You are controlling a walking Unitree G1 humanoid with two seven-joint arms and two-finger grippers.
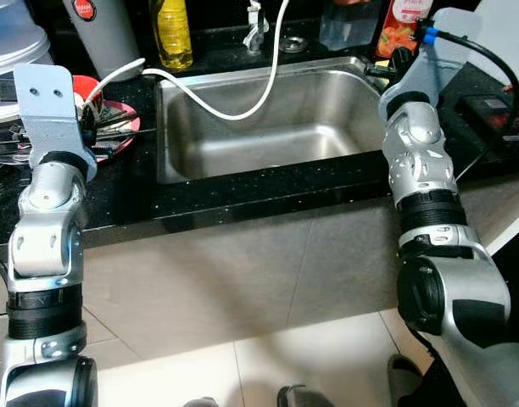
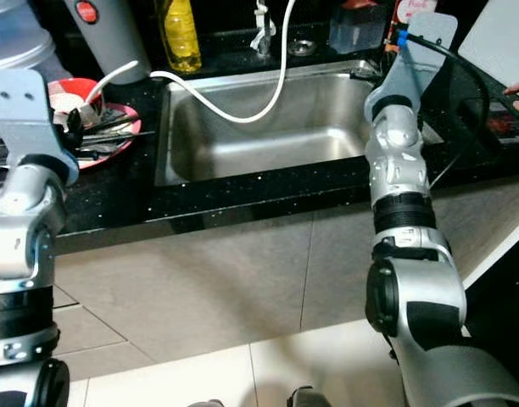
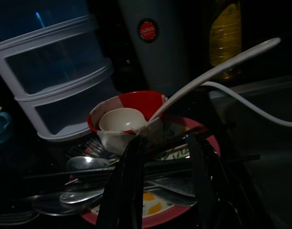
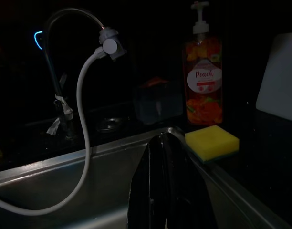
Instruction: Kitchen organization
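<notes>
Left hand (image 3: 162,176) spread wide over plate (image 3: 155,210) of cutlery, right hand (image 4: 165,181) pressed closed – above sink (image 1: 268,127)

A: Landmark is the sink (image 1: 268,127), set into the surface (image 1: 242,191). What lies left of it?
B: A plate (image 3: 184,150) on the surface, with a bowl (image 3: 129,112) and cutlery (image 3: 84,164) on it. A stacked container (image 3: 55,67) stands left of the plate.
A: Behind the sink?
B: The faucet (image 4: 55,81); its hose (image 1: 242,106) hangs into the sink. A bottle (image 1: 173,34) stands behind the left corner.
A: Right side?
B: A sponge (image 4: 212,140) on the right rim, a pump bottle (image 4: 203,81) behind it.
</notes>
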